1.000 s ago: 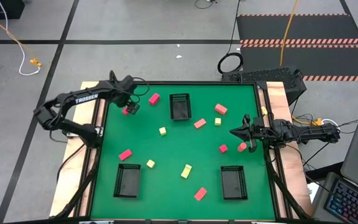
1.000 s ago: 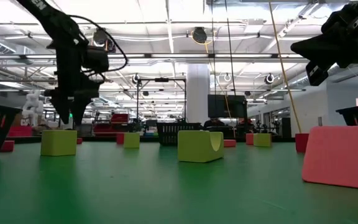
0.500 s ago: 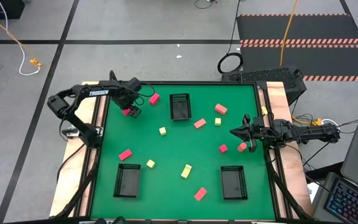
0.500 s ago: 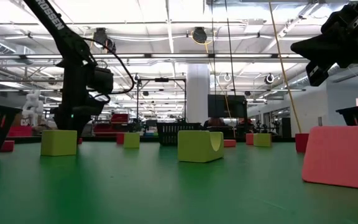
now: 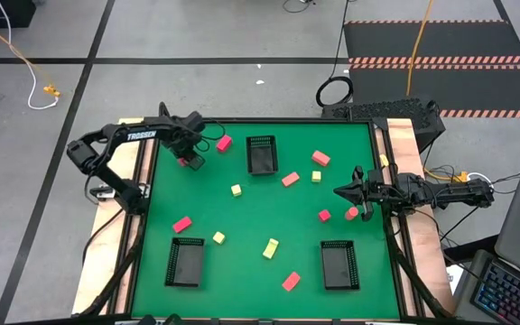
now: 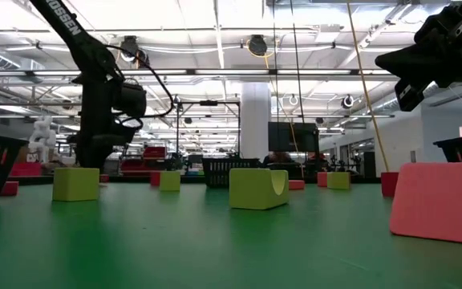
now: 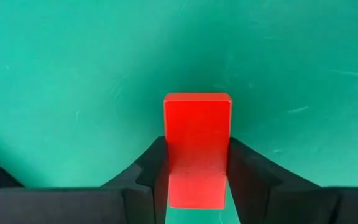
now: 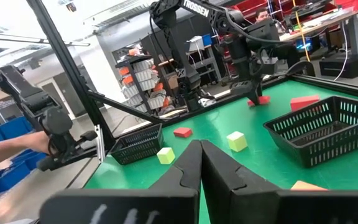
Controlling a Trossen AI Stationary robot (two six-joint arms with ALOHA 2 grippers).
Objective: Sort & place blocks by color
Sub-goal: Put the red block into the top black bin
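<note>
Sorting has barely begun: all three black mesh trays (image 5: 262, 155) look empty and about a dozen blocks lie scattered over the green counter (image 5: 242, 226). Right gripper (image 5: 339, 190), shut and empty, waits right of the far tray. Left of that tray, the left gripper (image 7: 196, 163) clamps a red block (image 7: 196, 146) on the counter.

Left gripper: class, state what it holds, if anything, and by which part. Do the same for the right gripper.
The left gripper is closed on a red block, its fingers pressing the block's two long sides at one end. The right gripper is shut and empty.
</note>
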